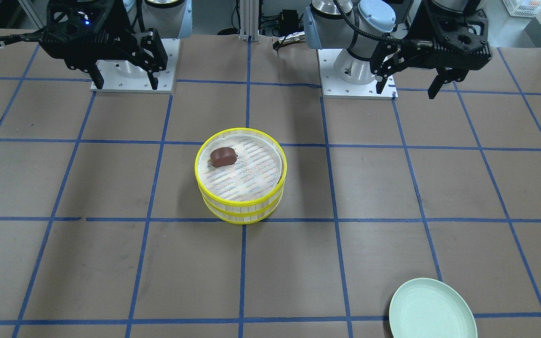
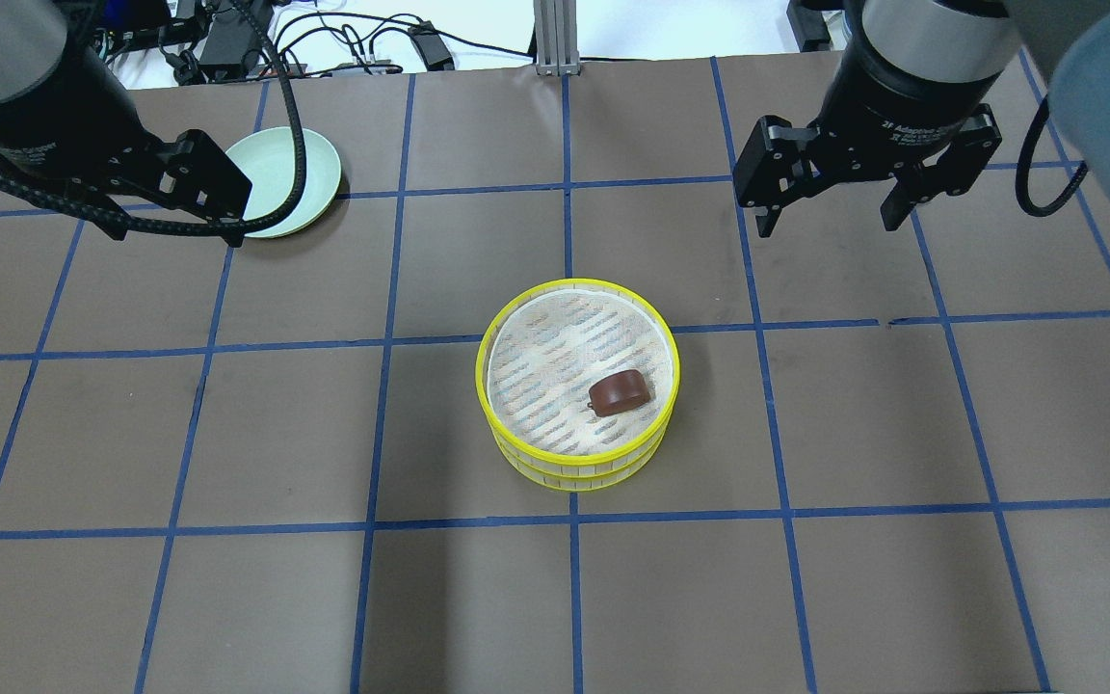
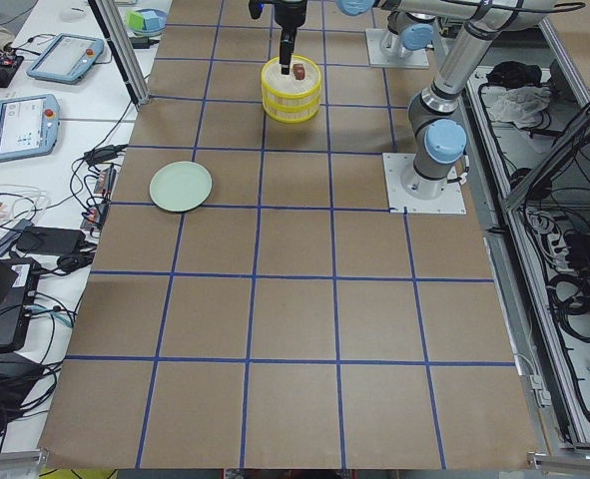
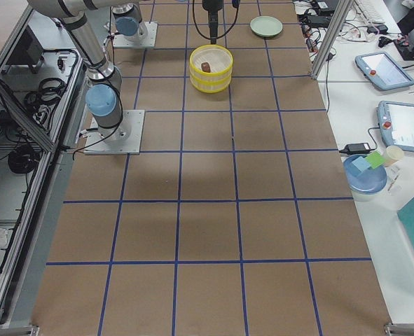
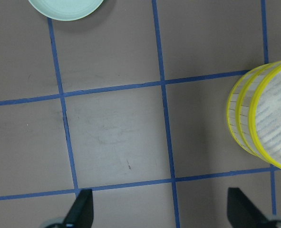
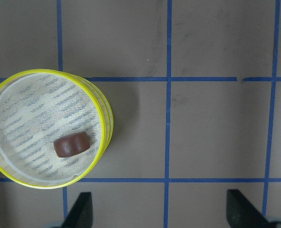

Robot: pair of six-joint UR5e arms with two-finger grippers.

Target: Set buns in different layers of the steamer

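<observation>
- The table [image 2: 227,598], brown paper ruled with blue tape, has open ground on every side of the work. Nothing crowds the middle squares, so an arm could come in from either side.
- The steamer [image 2: 569,469] stands near the centre, between the two arms and in reach of both. Its upper tier [image 1: 241,129] sits squarely on the lower tier [image 1: 240,220], so the lower floor is covered.
- The pale green plate [image 1: 432,310] lies empty by the far edge on the left arm's side, well apart from the steamer and out of any path to it.
- The left gripper [image 5: 160,209] hangs high near its base with jaws spread wide and nothing between them, off to the side of the steamer.
- The right gripper [image 2: 828,226] is likewise lifted and back from the basket, jaws apart and empty, leaving the top of the steamer clear from above.
- The dark brown bun [image 2: 620,393] lies on the woven floor of the upper tier, toward the right arm's side and near the yellow rim. The rest of that floor is bare.
- The pale bun shows in no view. I would guess it lies in the covered lower tier, which would make the job look done, but I cannot tell.
</observation>
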